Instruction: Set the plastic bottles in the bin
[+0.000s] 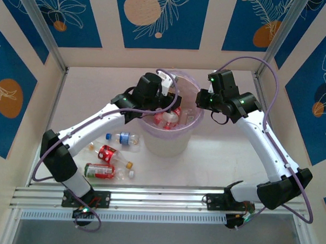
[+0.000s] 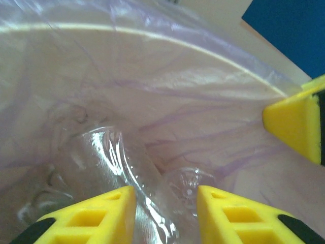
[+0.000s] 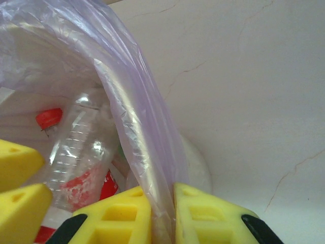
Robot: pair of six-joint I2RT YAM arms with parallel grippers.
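Observation:
The bin (image 1: 168,145) is a white pail with a purple bag liner (image 1: 190,81), and several plastic bottles (image 1: 168,118) lie inside it. My left gripper (image 1: 164,107) hangs over the bin's mouth. In the left wrist view its fingers (image 2: 166,203) stand apart, with a clear bottle (image 2: 127,168) lying below them against the liner. My right gripper (image 1: 199,103) is at the bin's right rim. Its fingers (image 3: 162,206) are shut on the liner (image 3: 137,127) there. A red-labelled bottle (image 3: 76,157) shows inside the bin.
Three bottles lie on the table left of the bin: a blue-labelled one (image 1: 122,137), a red-labelled one (image 1: 110,154) and another red-labelled one (image 1: 100,171) nearest the front rail (image 1: 159,200). Walls close in the table on three sides.

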